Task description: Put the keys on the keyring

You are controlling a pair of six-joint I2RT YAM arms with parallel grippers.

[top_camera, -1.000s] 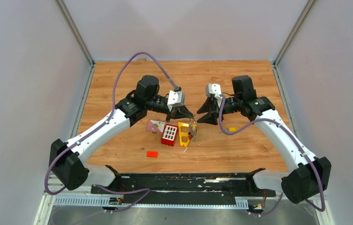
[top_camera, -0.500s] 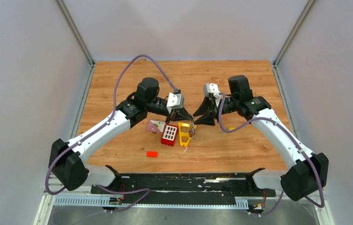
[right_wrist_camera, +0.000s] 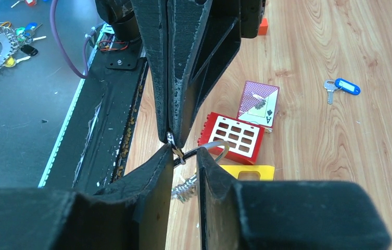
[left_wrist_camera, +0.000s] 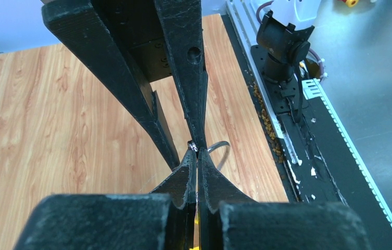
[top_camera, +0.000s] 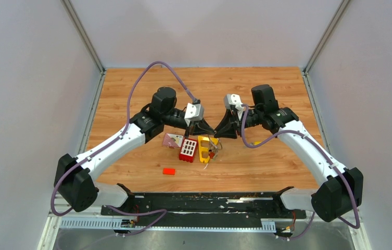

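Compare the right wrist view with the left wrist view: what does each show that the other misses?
Right wrist only: a playing card, red perforated block, yellow frame and blue-headed key on the wood. Left wrist only: the right arm's base past the table edge. Both: the shut left hand pinching the keyring, the right hand straddling it.

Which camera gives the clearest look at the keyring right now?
The right wrist view. There the keyring shows as a silver arc against the red block, pinched by the left gripper. The left wrist view shows only a short curve beside the gripper tips; the top view leaves it too small to make out.
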